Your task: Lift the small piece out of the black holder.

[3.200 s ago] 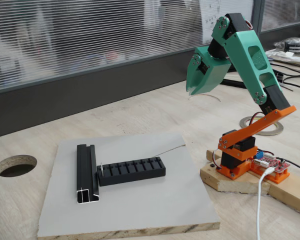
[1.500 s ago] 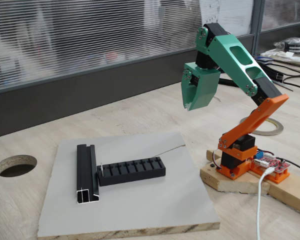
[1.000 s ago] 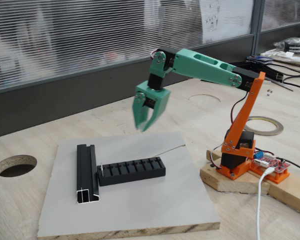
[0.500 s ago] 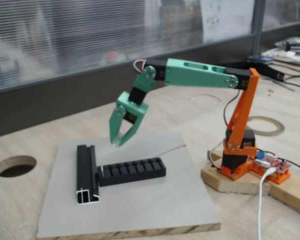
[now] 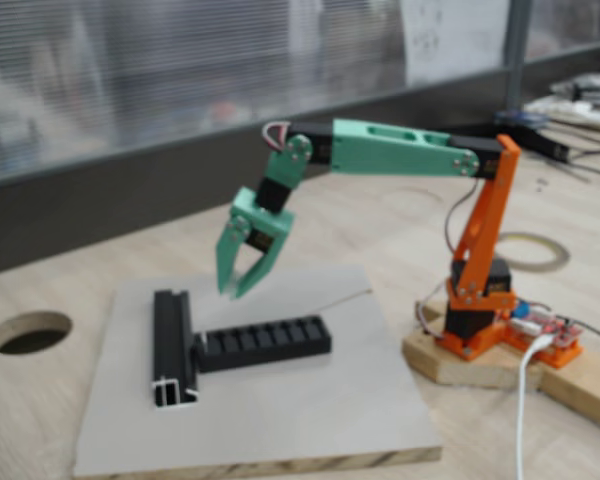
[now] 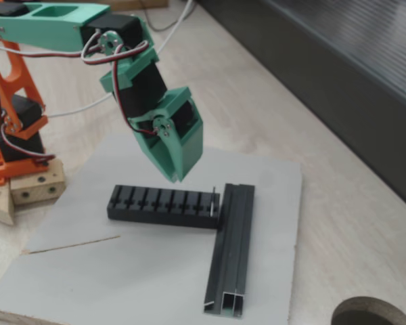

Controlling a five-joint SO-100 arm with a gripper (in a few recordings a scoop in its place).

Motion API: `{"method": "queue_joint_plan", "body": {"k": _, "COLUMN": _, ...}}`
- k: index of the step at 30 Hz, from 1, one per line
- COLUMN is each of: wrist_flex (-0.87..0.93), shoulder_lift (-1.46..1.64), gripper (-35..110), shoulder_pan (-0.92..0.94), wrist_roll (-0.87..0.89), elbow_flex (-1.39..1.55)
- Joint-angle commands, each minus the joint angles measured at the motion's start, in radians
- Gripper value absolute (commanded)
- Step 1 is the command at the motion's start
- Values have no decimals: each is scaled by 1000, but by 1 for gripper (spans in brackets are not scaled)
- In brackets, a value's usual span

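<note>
On the grey board (image 6: 271,189) that lies on the table (image 5: 60,290), we find the black holder (image 6: 164,206) set end-on against the side of a longer black channel rail (image 6: 231,250), the two forming a T; we judge the rail serves as a stop that keeps the holder from sliding. The small piece (image 6: 213,200) stands upright in the end slot nearest the rail, a thin pale pin rising just above the holder's top; in the other fixed view it shows as a blurred pale sliver. The hand (image 5: 235,293) hangs in the air above the holder, fingertips pointing down, clear of both holder and piece and carrying nothing. Its fingers (image 6: 183,152) stand a narrow way apart. We judge the hand is placed for a descent onto the pin, but it sits over slots short of the end one and would need to shift toward the rail. The rail's closeness to the pin leaves little room for a finger on that side, which is the chief risk. A thin brown crack runs into the board, well apart from the work.
</note>
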Motion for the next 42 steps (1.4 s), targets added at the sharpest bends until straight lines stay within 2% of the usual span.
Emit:
{"method": "queue_joint_plan", "body": {"k": 1, "wrist_flex": 2, "shoulder_lift": 21, "gripper": 9, "shoulder_pan": -43, "wrist_roll": 9, "elbow_flex": -60}}
{"method": "queue_joint_plan", "body": {"k": 29, "wrist_flex": -2, "shoulder_lift": 18, "gripper": 11, "shoulder_pan": -75, "wrist_roll": 6, "elbow_flex": -60}}
{"method": "queue_joint_plan", "body": {"k": 32, "wrist_flex": -3, "shoulder_lift": 17, "gripper": 18, "shoulder_pan": -75, "wrist_roll": 9, "elbow_flex": -61}}
{"method": "queue_joint_plan", "body": {"k": 38, "wrist_flex": 0, "shoulder_lift": 3, "gripper": 44, "shoulder_pan": -75, "wrist_roll": 8, "elbow_flex": -57}}
{"method": "queue_joint_plan", "body": {"k": 42, "wrist_flex": 14, "shoulder_lift": 3, "gripper": 56, "shoulder_pan": -74, "wrist_roll": 8, "elbow_flex": -52}}
